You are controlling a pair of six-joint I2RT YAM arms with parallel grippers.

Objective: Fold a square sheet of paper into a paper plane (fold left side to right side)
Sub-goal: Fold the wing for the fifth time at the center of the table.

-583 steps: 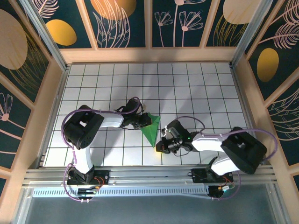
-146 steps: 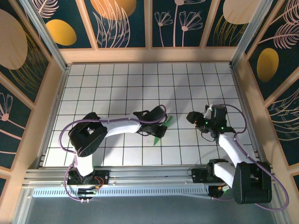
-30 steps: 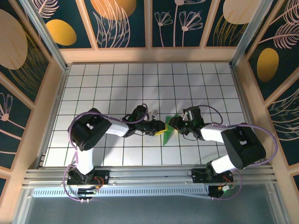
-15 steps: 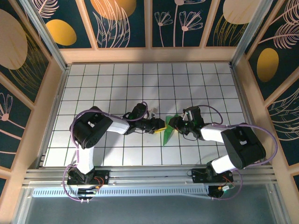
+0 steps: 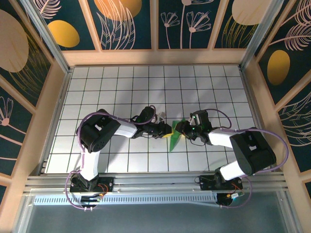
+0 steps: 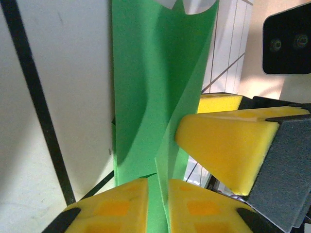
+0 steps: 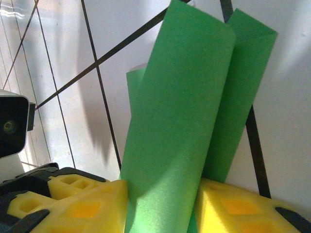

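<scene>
Jaws of both arms straddle the half-folded green paper plane (image 5: pixel 174 141) from opposite sides near the middle of the desk, so a clean fold probably needs the left jaws to carry their flap rightward slowly while the right jaws hold the crease steady, edges matched.

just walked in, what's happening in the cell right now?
Both arms are on one piece of folded green paper near the middle of the white grid table. The left jaws are closing on it from the left side and the right jaws stand part open around it from the right, nearly tip to tip. The paper is a narrow, layered strip with loose flaps, so the plane looks mid-fold, not finished.
</scene>
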